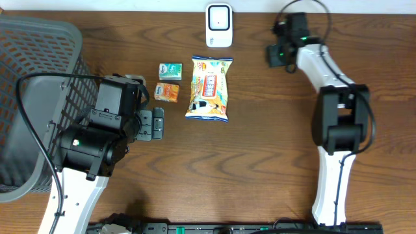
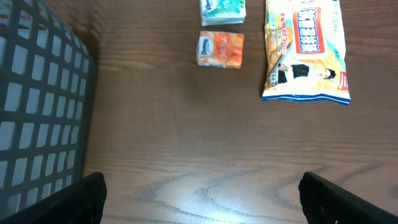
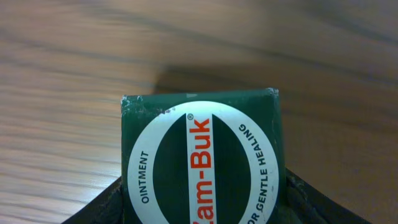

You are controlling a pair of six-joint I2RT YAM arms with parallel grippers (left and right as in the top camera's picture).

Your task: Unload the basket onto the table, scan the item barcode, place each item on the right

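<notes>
Zam-Buk ointment box [image 3: 202,162]: fills the lower middle of the right wrist view. It is dark green, with a round white label and red lettering facing the camera. It sits between the right gripper's fingers and throws a shadow on the wood behind it.
Right gripper [image 3: 202,208]: its fingers [image 3: 314,202] show as dark wedges in both lower corners, each close against a side edge of the box. They are spread about as wide as the box. The contact falls at the frame's edge, so I cannot tell whether they clamp the box or only flank it.
Right gripper, overhead [image 1: 281,53]: near the far edge of the wooden table [image 1: 260,162], to the right of the white barcode scanner [image 1: 219,25] and apart from it. The box appears to be hidden under the wrist in this view.
Left gripper [image 2: 199,199]: jaws spread wide, with only bare wood between them. The black fingertips [image 2: 87,199] sit in the bottom corners of the left wrist view.
Left gripper, overhead [image 1: 151,123]: left of centre, just beside the grey mesh basket [image 1: 32,65].
Small orange pack [image 2: 220,48]: lies flat ahead of the left gripper, apart from it.
Small green pack [image 2: 222,11]: just beyond the orange one, partly cut off by the top of the frame.
Snack bag [image 2: 305,53]: yellow and white, flat on the table to the right of both packs. In the overhead view it lies just in front of the scanner and well to the left of the right gripper.
Basket wall: rises along the left side of the left wrist view, near the left finger.
</notes>
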